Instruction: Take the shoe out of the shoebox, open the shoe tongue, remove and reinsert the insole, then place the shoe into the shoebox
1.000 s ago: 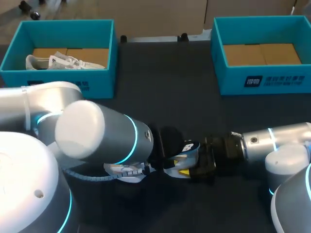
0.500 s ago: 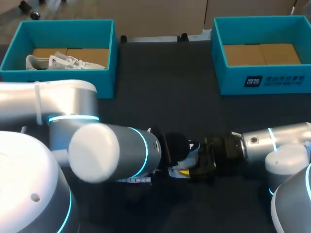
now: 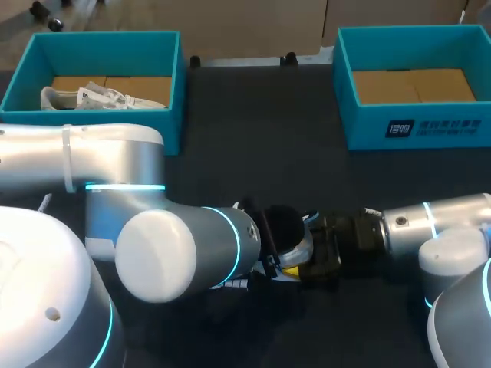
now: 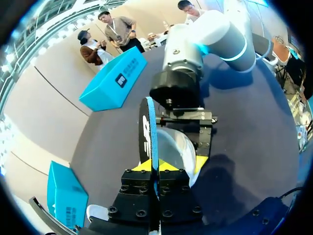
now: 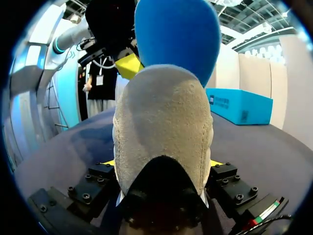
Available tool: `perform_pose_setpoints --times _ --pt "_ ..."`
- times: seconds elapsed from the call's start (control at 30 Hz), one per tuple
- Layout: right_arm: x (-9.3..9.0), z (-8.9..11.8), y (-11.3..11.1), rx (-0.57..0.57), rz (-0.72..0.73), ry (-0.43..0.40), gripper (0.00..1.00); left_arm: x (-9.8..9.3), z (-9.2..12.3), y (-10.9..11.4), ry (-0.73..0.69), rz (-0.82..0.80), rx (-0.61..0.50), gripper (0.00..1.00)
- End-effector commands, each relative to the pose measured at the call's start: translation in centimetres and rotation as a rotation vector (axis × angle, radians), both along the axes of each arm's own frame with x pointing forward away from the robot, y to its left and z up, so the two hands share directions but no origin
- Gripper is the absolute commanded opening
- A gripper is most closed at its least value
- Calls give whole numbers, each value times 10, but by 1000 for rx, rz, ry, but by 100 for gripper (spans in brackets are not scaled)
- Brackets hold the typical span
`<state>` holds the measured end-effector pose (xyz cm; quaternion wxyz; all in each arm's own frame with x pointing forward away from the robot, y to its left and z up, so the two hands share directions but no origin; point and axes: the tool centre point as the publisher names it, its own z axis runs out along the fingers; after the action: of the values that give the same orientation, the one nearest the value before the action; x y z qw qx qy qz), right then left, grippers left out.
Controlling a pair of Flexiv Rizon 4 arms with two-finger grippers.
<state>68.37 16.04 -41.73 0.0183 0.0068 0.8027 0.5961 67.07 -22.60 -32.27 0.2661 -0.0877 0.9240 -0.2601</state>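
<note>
Two grippers work one shoe (image 5: 164, 122): right gripper (image 5: 162, 163) clamped on its soft heel, left gripper (image 4: 157, 166) pinching the thin insole (image 4: 148, 125), likely floppy, best held by its edge.

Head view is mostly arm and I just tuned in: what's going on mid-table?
The right claw is shut on the heel of the grey shoe, mid-table. The left claw pinches the blue insole, held on edge above that shoe. In the left shoebox lies a second shoe; the right shoebox holds no shoe.
</note>
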Motion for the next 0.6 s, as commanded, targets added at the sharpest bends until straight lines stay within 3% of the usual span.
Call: perform_pose_setpoints --times 0.03,0.13,0.2,0.23,0.27,0.43,0.6 --pt "-1 1 0 -3 -2 -1 0 1 4 -3 -4 5 -4 0" --pt "-1 1 0 -3 -2 -1 0 2 4 -4 -12 -2 -11 0" --pt "-1 1 0 -3 -2 -1 0 2 4 -3 -11 -9 -14 22" --pt "-1 1 0 -3 -2 -1 0 2 4 -3 -10 -13 -16 38" --pt "-1 1 0 -3 -2 -1 0 0 3 -1 -11 -17 -17 45" --pt "-1 1 0 -3 -2 -1 0 -6 -1 5 -19 -19 -29 52" --pt "-1 1 0 -3 -2 -1 0 -7 -6 7 -30 -26 -38 51"
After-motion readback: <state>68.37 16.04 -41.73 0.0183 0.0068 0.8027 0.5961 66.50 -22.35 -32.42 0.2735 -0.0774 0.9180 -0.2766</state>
